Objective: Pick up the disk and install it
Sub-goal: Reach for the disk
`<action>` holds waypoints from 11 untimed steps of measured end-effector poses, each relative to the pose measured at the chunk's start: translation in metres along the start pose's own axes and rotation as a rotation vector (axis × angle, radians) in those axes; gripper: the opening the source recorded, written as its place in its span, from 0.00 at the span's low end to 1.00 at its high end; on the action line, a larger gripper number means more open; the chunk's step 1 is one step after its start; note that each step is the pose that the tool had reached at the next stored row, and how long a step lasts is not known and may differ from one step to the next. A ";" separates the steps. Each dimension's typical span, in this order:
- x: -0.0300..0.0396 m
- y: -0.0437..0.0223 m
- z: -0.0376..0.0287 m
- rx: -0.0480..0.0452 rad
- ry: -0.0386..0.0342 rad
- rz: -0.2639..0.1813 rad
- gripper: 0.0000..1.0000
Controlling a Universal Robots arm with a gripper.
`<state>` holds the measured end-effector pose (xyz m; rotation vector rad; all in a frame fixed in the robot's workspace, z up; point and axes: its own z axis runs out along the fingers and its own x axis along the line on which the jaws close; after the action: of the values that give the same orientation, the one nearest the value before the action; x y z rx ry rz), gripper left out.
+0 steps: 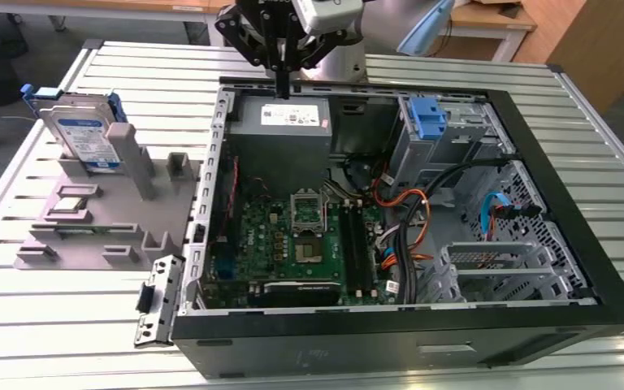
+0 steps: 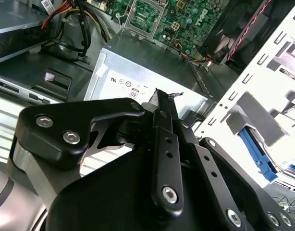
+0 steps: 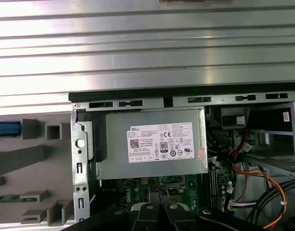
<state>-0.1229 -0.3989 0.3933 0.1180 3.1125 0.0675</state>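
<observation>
Disk (image 1: pixel 82 140) is standing upright in the grey holder (image 1: pixel 106 236) on the exterior view's left, outside the open computer case (image 1: pixel 595 244). The gripper (image 1: pixel 282 81) is hanging over the power supply (image 1: pixel 290 119), well apart from the disk, its fingers pressing together on nothing. A clean pick, I judge, is calling for wide-spread fingers squaring onto the drive's flat faces, sparing the blue rails (image 1: pixel 30 95)
</observation>
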 end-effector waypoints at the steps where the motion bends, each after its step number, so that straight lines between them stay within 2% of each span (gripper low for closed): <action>1: 0.0001 0.0000 0.0000 -0.0001 0.0000 0.000 0.10; 11: 0.0031 -0.0002 0.0000 -0.0001 0.0000 0.000 0.10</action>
<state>-0.1260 -0.3989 0.3932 0.1180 3.1125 0.0677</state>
